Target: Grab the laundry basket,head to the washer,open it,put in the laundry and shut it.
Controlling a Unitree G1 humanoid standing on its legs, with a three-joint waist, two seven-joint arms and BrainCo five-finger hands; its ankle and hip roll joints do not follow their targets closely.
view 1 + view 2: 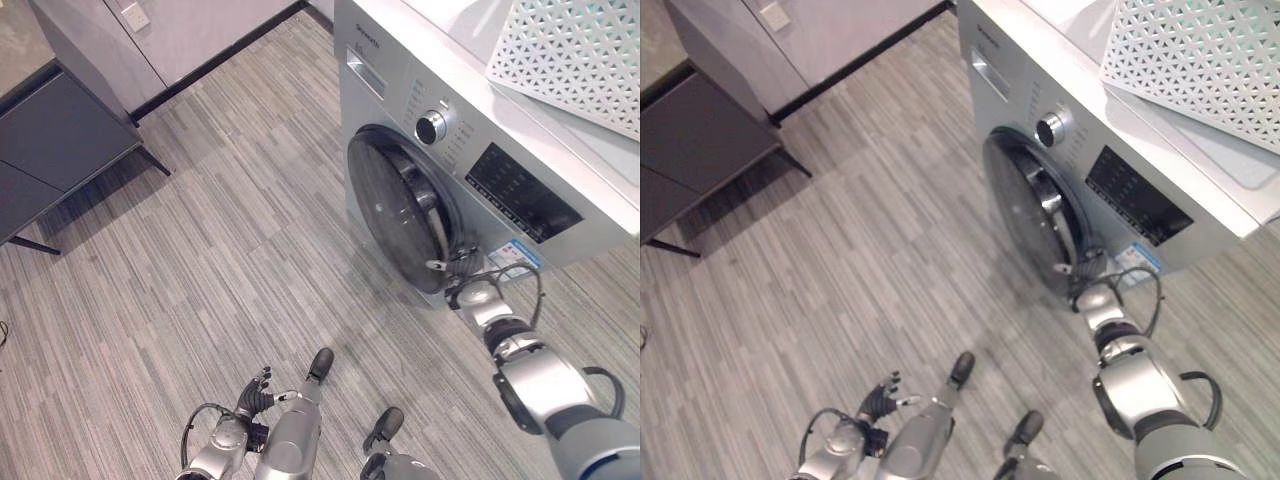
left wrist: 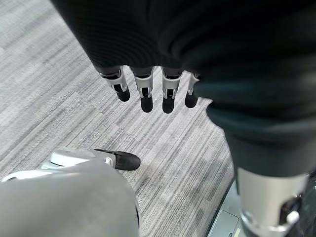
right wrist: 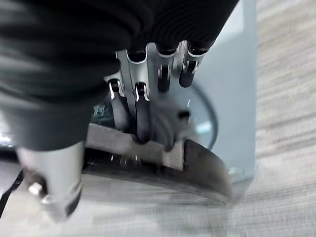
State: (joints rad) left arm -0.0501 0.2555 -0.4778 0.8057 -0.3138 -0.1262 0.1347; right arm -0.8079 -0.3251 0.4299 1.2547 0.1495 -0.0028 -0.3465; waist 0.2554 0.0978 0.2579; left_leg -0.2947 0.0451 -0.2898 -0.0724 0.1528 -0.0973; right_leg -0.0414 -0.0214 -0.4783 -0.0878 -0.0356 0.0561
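Note:
The silver washer [image 1: 520,190] stands at the right, its round dark door [image 1: 395,210] facing the floor space and looking slightly ajar on its lower right side. The white lattice laundry basket [image 1: 580,60] rests on top of the washer. My right hand [image 1: 462,283] reaches the door's lower right edge. In the right wrist view its fingers [image 3: 143,113] run nearly straight, with the tips on the dark door rim [image 3: 197,168]. My left hand [image 1: 255,392] hangs low over the floor, its fingers [image 2: 145,94] relaxed and holding nothing.
A dark low cabinet [image 1: 50,150] on thin legs stands at the far left. Light wall panels [image 1: 200,30] with a dark skirting run along the back. Grey striped floor [image 1: 230,260] lies open between the cabinet and the washer.

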